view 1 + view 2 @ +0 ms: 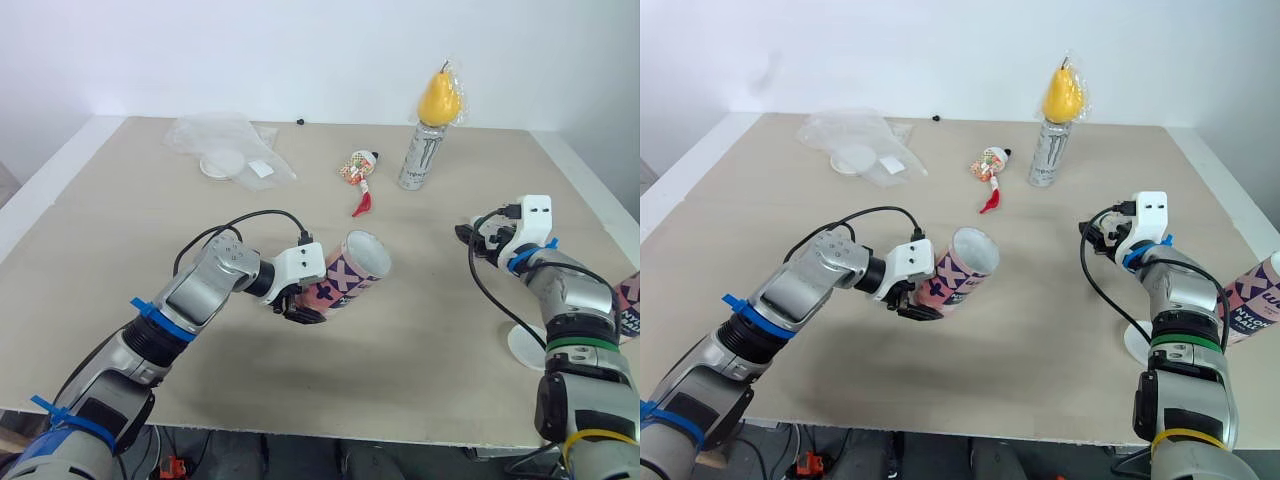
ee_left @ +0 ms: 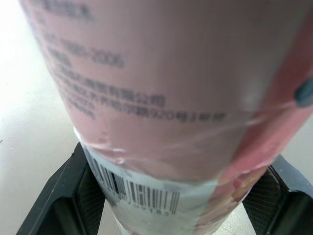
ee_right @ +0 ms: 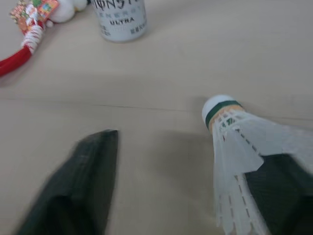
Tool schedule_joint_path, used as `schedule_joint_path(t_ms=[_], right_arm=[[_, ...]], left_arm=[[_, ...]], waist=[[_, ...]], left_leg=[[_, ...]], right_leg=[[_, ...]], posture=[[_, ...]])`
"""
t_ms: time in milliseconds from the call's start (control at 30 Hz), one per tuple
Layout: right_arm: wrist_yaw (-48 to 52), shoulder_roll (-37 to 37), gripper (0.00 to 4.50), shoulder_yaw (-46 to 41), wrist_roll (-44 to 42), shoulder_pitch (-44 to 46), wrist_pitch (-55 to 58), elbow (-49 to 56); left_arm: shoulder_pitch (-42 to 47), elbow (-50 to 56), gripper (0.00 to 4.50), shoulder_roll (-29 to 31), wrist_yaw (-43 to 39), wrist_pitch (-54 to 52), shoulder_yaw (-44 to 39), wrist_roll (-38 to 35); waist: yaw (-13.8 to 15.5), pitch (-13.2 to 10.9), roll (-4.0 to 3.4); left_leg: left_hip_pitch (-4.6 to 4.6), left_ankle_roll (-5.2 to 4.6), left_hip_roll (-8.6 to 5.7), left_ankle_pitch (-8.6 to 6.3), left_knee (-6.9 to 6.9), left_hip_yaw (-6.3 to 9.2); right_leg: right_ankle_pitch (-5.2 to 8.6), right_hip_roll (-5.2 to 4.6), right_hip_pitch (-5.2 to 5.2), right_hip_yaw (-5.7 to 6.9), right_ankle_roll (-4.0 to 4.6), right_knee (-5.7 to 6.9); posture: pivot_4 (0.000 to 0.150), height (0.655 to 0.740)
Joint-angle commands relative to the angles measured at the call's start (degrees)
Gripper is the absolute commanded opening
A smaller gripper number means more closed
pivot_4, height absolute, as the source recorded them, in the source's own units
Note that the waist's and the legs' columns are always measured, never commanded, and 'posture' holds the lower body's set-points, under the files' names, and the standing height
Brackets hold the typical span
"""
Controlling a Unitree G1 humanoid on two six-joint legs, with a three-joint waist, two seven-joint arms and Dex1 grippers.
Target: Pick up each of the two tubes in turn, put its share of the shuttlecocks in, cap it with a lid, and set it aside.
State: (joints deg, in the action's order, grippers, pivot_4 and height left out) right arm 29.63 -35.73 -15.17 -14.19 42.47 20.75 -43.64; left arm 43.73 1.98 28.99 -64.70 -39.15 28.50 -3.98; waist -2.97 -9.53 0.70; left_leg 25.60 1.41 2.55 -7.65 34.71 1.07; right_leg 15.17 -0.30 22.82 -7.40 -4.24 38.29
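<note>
Beige tabletop [image 1: 420, 330] & white wall [image 1: 300, 50], tube [image 1: 350, 270] aloft

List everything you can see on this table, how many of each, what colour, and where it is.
tube: one, pink, held tilted in the left gripper
second tube: one, pink, at the table's right edge
lid: one, white, flat on the table by the right arm
shuttlecock: one, white with a green band, against one finger of the right gripper
can: one, silver, standing at the far side
pear: one, yellow, in clear wrap, on top of the can
plastic bag: one, clear, far left, with a white disc inside
trinket: one, red and white, left of the can
table: one, beige
left gripper: black, shut on the tube
right gripper: black, open
</note>
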Motion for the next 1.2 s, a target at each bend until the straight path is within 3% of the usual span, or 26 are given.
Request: schedule_joint_path(t_ms=[33, 100, 167, 400, 500, 600, 900, 1033, 1200], right_arm=[[-0.98, -0.24, 1.61, -0.4, 0.3, 1.72, -0.75, 0.32], [-1.15, -0.16, 0.6, -0.34, 0.41, 1.82, -0.9, 0.07], [-1.28, -0.07, 0.06, -0.36, 0.48, 1.85, -1.01, -0.06], [0.47, -0.65, 0.06, 0.29, 0.97, 0.41, -2.11, 2.71], [11.29, -7.23, 0.06, 3.93, 1.07, -7.31, -2.66, 21.33], [15.98, -11.92, 0.06, 3.84, -0.46, -12.55, -1.74, 34.69], [28.98, -21.17, 0.06, -0.91, -17.4, -18.88, 6.45, 68.22], [32.66, -23.63, 0.06, -0.19, -19.64, -18.63, 5.39, 73.36], [37.35, -27.37, 0.06, 3.76, -14.96, -17.29, -0.08, 72.23]], left_arm=[[-0.62, 0.75, 3.27, 0.58, 0.5, -0.69, -0.34, 0.21], [-0.51, 0.66, 3.27, 0.62, 0.55, -0.69, -0.35, 0.13], [-0.32, 0.48, 3.27, 0.62, 0.61, -0.72, -0.38, 0.04], [0.03, 0.08, 3.27, 0.54, 0.7, -0.47, -0.32, -0.06], [0.6, -0.47, 3.27, 0.55, 0.4, -0.09, -0.47, -0.17], [0.88, -1.07, 3.27, 0.53, 0.23, 0.63, -0.3, -0.09], [2.08, -3.99, 3.27, -0.85, -0.93, 3.83, 0.69, 0.42], [2.33, -4.55, 3.27, -1.25, -1.58, 4.5, 0.86, 0.5], [2.23, -4.68, 3.27, -1.39, -1.98, 4.75, 0.83, 0.65]], waist=[[-0.02, 0.0, 0.0], [-0.03, 0.0, 0.0], [-0.06, 0.0, 0.0], [-0.14, 0.0, 0.0], [0.17, -0.04, -0.06], [0.24, -0.08, -0.24], [0.21, -0.1, -0.22], [0.27, -0.13, -0.15], [0.28, -0.13, -0.15]], left_leg=[[0.0, 0.0, 0.0, 0.0, 0.0, 0.0], [0.0, 0.0, 0.0, 0.0, 0.0, 0.0], [0.0, 0.0, 0.0, 0.0, 0.0, 0.0], [0.0, 0.0, 0.0, 0.0, 0.0, 0.0], [0.02, 0.0, -0.02, 0.0, 0.0, 0.04], [0.12, 0.01, -0.08, -0.01, -0.05, 0.05], [0.0, 0.04, -0.01, -0.02, 0.05, 0.04], [0.05, 0.04, -0.03, -0.02, 0.11, 0.02], [0.09, 0.04, -0.04, -0.02, 0.13, 0.0]], right_leg=[[0.0, 0.0, 0.0, 0.0, 0.0, 0.0], [-0.01, 0.0, 0.0, 0.0, 0.0, 0.0], [-0.01, 0.0, 0.0, 0.0, 0.0, 0.0], [-0.01, 0.0, 0.0, 0.0, 0.0, 0.0], [0.03, 0.0, 0.01, 0.01, -0.03, 0.01], [0.12, -0.03, 0.07, 0.0, -0.11, -0.01], [0.2, -0.02, -0.01, 0.01, 0.21, 0.01], [0.2, -0.09, -0.03, 0.02, 0.22, -0.07], [0.2, -0.13, 0.0, 0.03, 0.22, -0.1]], posture=[[0.15, 0.74], [0.15, 0.74], [0.15, 0.74], [0.15, 0.74], [0.15, 0.74], [0.15, 0.74], [0.15, 0.74], [0.15, 0.74], [0.15, 0.74]])
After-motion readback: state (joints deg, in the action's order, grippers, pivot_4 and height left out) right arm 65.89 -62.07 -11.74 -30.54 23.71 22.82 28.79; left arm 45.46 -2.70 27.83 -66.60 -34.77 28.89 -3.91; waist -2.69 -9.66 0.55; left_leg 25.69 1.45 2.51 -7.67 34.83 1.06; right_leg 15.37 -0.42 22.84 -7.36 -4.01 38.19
